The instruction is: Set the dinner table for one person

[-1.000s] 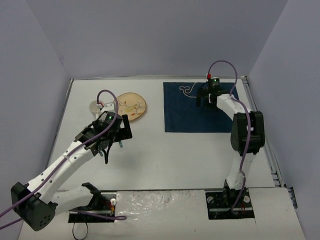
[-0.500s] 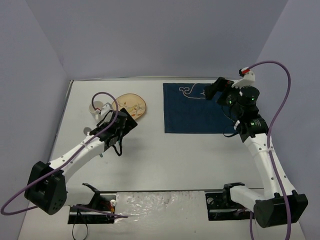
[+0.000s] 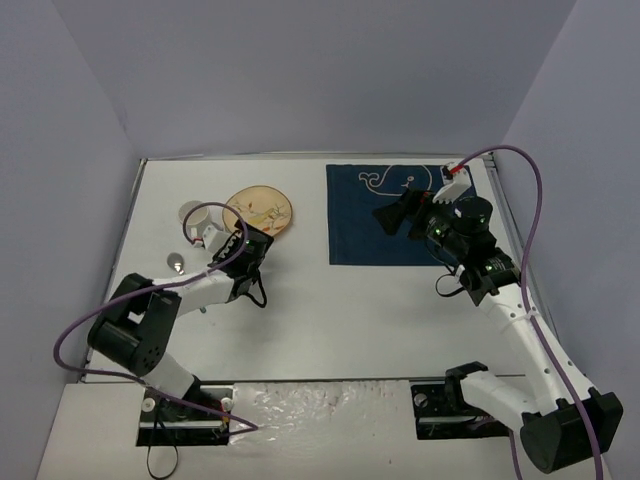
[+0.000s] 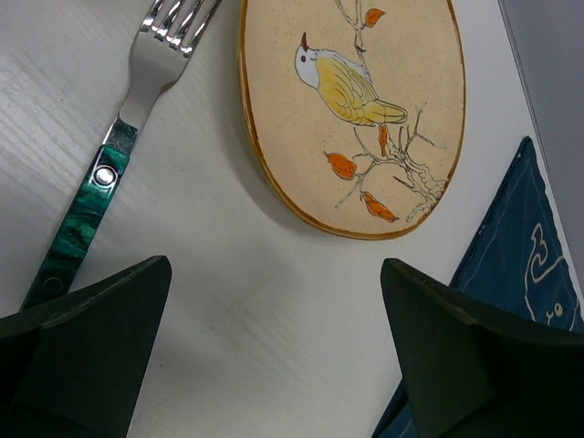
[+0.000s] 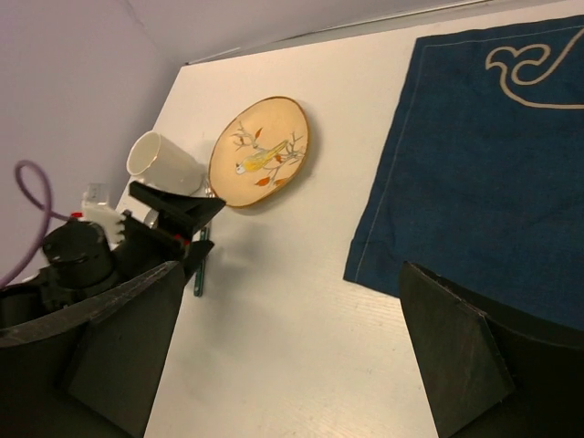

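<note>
TWO ARMS AT WORK: Both reach over the desk from bases bolted at its near edge. The left arm folds at an elbow by the near-left corner and stretches its white forearm toward the plate. The left gripper sits low over the surface, jaws spread wide. The right arm bends at the near-right corner, then runs up along the right edge. The right gripper turns leftward near the far edge, its dark fingers likewise parted.
</note>
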Available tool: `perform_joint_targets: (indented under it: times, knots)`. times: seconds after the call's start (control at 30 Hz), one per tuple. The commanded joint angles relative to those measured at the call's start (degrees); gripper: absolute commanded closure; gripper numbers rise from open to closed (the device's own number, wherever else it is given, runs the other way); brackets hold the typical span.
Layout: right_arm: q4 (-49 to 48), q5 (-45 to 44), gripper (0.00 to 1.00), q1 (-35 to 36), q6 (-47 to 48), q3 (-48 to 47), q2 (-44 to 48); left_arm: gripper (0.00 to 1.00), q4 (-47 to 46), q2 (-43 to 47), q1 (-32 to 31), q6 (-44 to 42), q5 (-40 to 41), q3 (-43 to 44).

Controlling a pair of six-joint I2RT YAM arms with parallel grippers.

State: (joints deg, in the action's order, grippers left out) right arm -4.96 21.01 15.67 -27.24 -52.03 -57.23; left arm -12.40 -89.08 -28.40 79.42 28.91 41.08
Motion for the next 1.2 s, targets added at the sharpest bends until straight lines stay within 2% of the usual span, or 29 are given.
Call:
perform_joint_targets:
  times: [0.0, 0.2, 0.43, 0.53, 0.87, 0.97, 1.17]
  knots:
    - [-4.8, 1.9, 0.0, 2.7, -0.1, -0.4, 1.5, 0.03, -7.9, -3.6, 0.5, 7.3, 5.3, 2.8]
    - [-4.8, 1.7, 0.0, 4.0, 1.0, -0.4, 1.5, 0.13, -10.5, -9.1, 0.4, 10.0, 6.7, 4.4]
    - [-4.5, 1.2, 0.0, 4.6, 2.3, -0.5, 1.5, 0.35, -11.7, -15.3, 0.4, 12.9, 6.2, 7.3]
    - [-4.3, 1.2, 0.0, 4.7, 2.8, -0.5, 1.6, 0.47, -11.4, -16.1, 0.4, 14.8, 7.2, 7.1]
    - [-3.9, 1.0, 0.0, 5.0, 4.1, 0.0, 2.0, 0.96, -12.1, -16.3, 0.2, 17.2, 7.5, 5.9]
    - [-3.7, 0.9, 0.0, 5.2, 4.4, -0.1, 2.2, 1.0, -12.6, -13.8, -0.2, 15.5, 7.3, 4.3]
    - [-3.2, 1.1, 0.0, 6.3, 5.5, -0.6, 3.2, 1.0, -13.5, -2.7, -1.7, 8.9, 6.5, 1.5]
